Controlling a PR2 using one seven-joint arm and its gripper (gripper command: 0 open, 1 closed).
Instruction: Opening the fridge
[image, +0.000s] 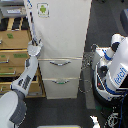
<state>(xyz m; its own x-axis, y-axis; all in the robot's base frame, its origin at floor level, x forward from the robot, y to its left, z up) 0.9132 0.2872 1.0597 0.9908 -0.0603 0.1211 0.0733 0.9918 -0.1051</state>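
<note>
The tall white fridge (62, 35) stands in the middle of the exterior view, its large upper door carrying a green-logo sticker (43, 9). Below the door are two drawers with curved silver handles (60, 63) (62, 81). My arm rises from the lower left, and my gripper (35, 48) sits at the lower left edge of the upper door. A thin white strip runs up that left edge, so the door may stand slightly ajar. The fingers are too small and blurred to tell whether they grip the edge.
A tan wooden drawer cabinet (12, 52) stands right beside the fridge on the exterior view's left, close behind my arm. A white robot body with a blue logo (116, 67) and loose cables (87, 75) occupy the exterior view's right. The floor is dark.
</note>
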